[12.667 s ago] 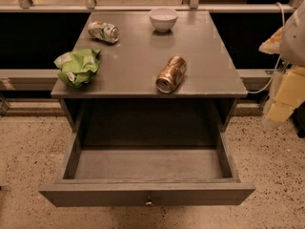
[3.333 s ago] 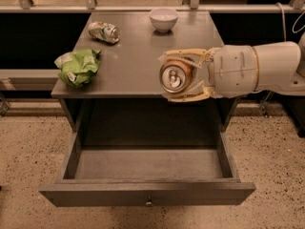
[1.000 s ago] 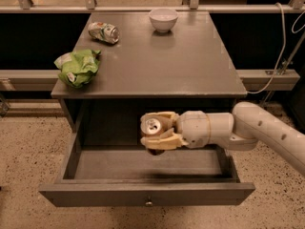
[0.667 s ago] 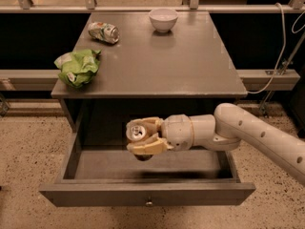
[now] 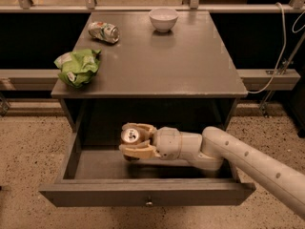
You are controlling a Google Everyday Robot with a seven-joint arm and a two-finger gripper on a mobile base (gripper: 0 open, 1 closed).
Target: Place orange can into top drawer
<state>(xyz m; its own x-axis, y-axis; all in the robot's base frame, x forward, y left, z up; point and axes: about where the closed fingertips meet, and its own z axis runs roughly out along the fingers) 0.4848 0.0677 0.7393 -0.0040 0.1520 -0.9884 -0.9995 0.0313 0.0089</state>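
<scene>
One orange can (image 5: 129,136), gripped by jaws, inside open top drawer (image 5: 95,195)

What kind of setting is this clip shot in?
Probably a lab or office test area: speckled hard floor, a lone grey cabinet before a metal rail. The gripper holds the orange can over the open top drawer.

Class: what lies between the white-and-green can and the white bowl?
Nothing: the camera view shows bare cabinet top between the white-and-green can and the white bowl. The gripper, inside the top drawer, grips the orange can.
</scene>
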